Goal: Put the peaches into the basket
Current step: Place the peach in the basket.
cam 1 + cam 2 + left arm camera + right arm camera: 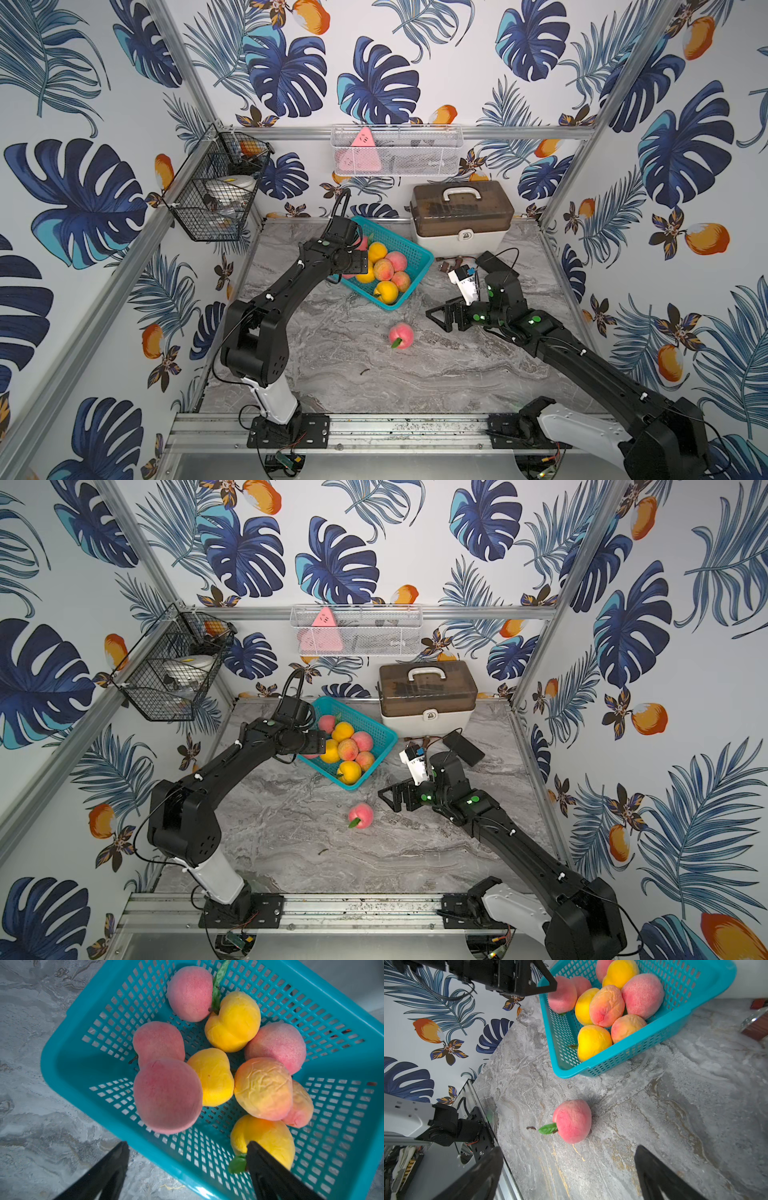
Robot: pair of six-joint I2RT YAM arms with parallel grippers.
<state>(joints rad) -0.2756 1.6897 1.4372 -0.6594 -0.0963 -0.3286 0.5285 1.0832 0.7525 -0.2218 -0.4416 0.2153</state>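
Note:
The teal basket (401,242) stands at the back middle of the table and holds several pink and yellow peaches (383,269). My left gripper (356,266) hovers over the basket's left rim (68,1047), open and empty. In the left wrist view a pink peach (167,1096) lies against the near wall just ahead of the left gripper (187,1145). One pink peach with a green leaf (401,334) lies alone on the table in front of the basket. My right gripper (436,320) is open to the right of this loose peach (573,1121), a little short of it.
A white box with a brown lid (461,216) stands behind and to the right of the basket. Small electronics and cables (465,278) lie beside the right wrist. A black wire rack (216,187) and a white mesh tray (397,149) hang on the walls.

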